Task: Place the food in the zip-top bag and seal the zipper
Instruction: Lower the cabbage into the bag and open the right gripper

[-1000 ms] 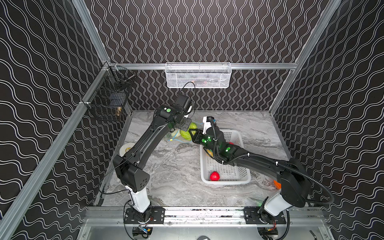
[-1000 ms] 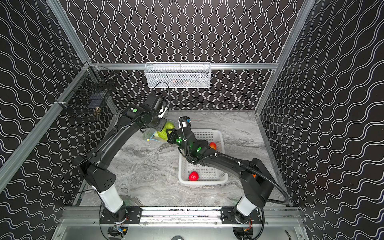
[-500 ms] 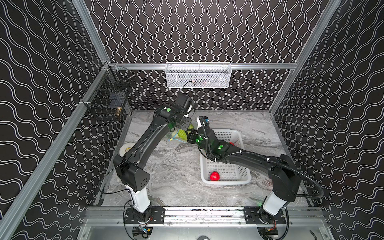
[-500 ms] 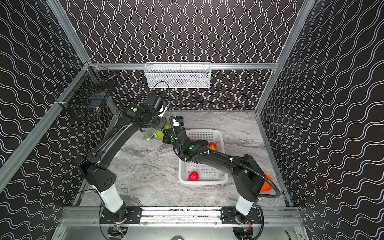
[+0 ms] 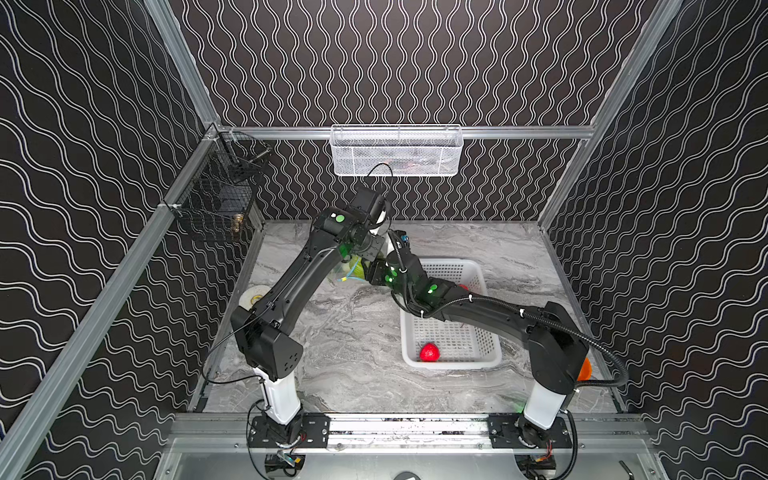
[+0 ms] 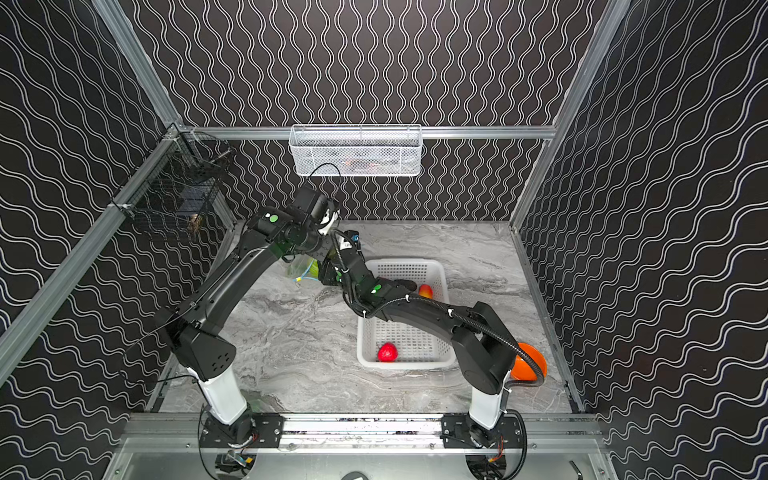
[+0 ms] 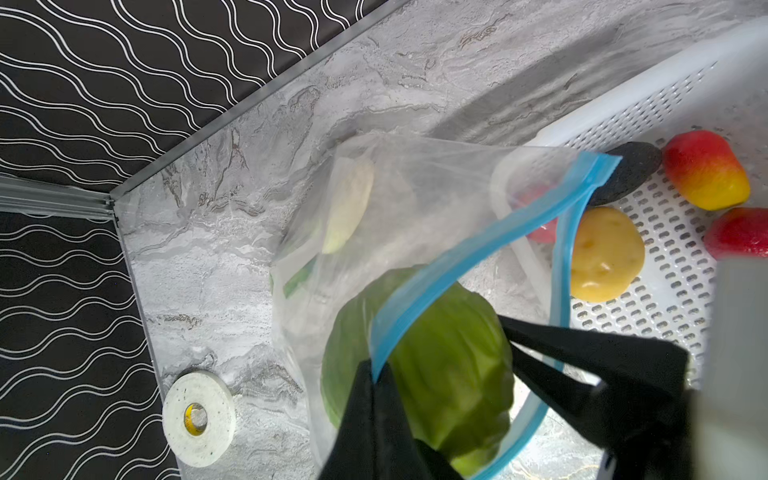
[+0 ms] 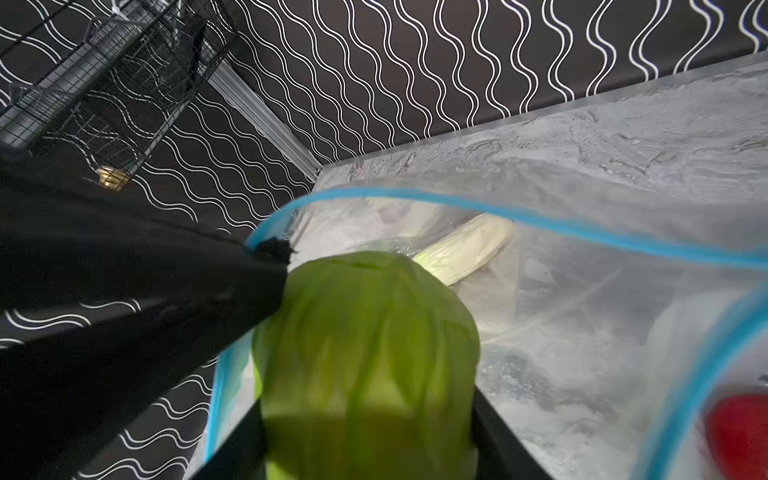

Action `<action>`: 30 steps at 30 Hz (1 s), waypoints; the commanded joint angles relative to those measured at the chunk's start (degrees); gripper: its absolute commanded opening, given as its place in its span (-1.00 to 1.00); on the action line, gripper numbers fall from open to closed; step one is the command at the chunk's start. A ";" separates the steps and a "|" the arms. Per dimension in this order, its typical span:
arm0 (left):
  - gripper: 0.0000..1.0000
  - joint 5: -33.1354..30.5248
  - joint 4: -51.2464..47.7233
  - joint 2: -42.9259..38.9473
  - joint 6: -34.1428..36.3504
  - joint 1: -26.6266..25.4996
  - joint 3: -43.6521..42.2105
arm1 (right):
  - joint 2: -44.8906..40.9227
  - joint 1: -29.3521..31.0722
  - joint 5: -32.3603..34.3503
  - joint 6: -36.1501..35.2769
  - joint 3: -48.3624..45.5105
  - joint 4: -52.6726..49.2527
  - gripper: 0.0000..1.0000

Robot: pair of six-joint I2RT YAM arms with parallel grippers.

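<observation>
The zip-top bag (image 7: 415, 199): clear, crinkled, held mouth-open over the far side of the table (image 5: 353, 332), just beside a corner of the white basket (image 7: 623, 108). The left fingers (image 7: 357, 424) are pressed together on the blue zipper (image 7: 469, 257) strip. Green cabbage (image 8: 365, 353) sits in the mouth between the right fingers (image 8: 239, 446); gripping or free, cannot tell. White radish (image 8: 465, 245) lies deeper inside. The left wrist view shows the dark item (image 7: 636, 170) and yellow piece (image 7: 602, 253) in the basket. Only the top views show a strawberry (image 5: 429, 352) at its near end.

Marble tabletop (image 5: 353, 332) bears basket (image 5: 451, 363), tape roll (image 5: 253, 296), orange bowl (image 6: 530, 361), seemingly the zip-top bag (image 7: 415, 208).
</observation>
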 commanded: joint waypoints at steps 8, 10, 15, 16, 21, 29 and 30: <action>-1.00 0.48 -0.37 -0.20 0.31 -0.11 0.23 | -1.48 -0.78 -1.24 0.22 -1.67 3.10 0.44; -1.00 0.46 -0.48 -0.28 0.37 -0.09 0.23 | -1.59 -0.82 -1.58 -0.21 -1.70 3.11 0.57; -1.00 0.49 -0.52 -0.25 0.35 -0.09 0.54 | -2.91 -0.88 -0.76 0.31 -2.01 1.93 0.65; -1.00 0.49 -0.53 -0.31 0.36 -0.09 0.55 | -3.84 -0.78 -0.11 0.21 -3.30 3.47 0.65; -1.00 0.28 -0.61 -0.18 0.45 -0.18 0.71 | -1.93 -1.73 1.10 2.09 0.20 -3.71 0.65; -1.00 0.16 -0.82 0.12 0.41 -0.57 1.44 | -0.35 -1.59 0.54 0.63 5.52 -9.42 0.92; -1.00 0.02 -0.88 0.04 0.56 -0.74 1.47 | -1.11 -1.37 -0.62 -0.04 3.81 -6.14 0.97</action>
